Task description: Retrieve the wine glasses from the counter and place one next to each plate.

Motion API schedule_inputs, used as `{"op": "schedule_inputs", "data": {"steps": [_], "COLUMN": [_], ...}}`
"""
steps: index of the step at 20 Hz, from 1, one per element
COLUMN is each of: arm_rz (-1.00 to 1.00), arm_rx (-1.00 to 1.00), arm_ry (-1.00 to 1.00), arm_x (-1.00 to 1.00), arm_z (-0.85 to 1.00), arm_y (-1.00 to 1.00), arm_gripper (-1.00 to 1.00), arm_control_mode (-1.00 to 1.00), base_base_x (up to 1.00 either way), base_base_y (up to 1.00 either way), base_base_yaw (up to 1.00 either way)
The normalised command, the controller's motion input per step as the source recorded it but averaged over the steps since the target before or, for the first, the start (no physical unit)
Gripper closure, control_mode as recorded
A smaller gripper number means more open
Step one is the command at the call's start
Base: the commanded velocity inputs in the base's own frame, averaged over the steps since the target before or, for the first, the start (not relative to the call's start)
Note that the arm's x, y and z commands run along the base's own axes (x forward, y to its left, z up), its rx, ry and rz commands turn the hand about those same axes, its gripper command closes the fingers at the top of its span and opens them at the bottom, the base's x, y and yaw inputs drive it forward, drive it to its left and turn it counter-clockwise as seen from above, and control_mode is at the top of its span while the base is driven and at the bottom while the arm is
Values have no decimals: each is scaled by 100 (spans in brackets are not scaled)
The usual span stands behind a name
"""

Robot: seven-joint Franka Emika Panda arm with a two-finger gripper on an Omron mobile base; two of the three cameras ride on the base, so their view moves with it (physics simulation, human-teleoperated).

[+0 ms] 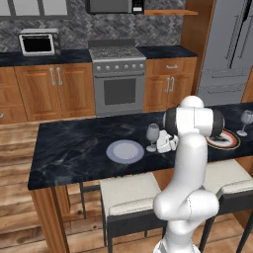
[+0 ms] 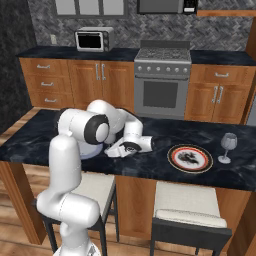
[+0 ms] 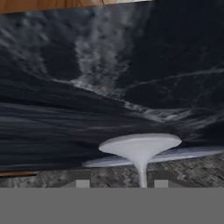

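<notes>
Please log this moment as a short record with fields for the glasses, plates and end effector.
near glass: wine glass upright on the island top, just right of the pale plate
far glass: second wine glass upright beside the red-rimmed plate
end effector: level with the near glass's stem, fingers either side, slightly apart

A home kitchen. A steel stove (image 1: pixel 119 79) stands against the far wall, a microwave (image 1: pixel 114 6) above it and a toaster oven (image 1: pixel 39 42) on the counter (image 1: pixel 44 57) to its left. Wooden cabinets (image 1: pixel 54 91) flank it. Stools (image 1: pixel 129 197) stand at an island (image 1: pixel 69 148) facing it.
</notes>
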Motion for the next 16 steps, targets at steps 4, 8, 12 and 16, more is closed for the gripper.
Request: {"op": "schedule_inputs", "data": {"steps": [4, 8, 12, 16], "arm_rz": [0, 0, -3, -7], "arm_rx": [0, 0, 0, 1], "arm_ry": [2, 3, 1, -3], "arm_x": [-34, -33, -36, -56], "arm_z": [0, 1, 25, 86], "arm_y": [-17, -14, -24, -27], "arm_gripper": [-100, -100, -100, -100], "arm_control_mode": [-100, -100, -100, -100], "base_base_x": [0, 0, 0, 0], "base_base_y": [0, 0, 0, 0], "base_base_yaw": [0, 0, 0, 0]}}
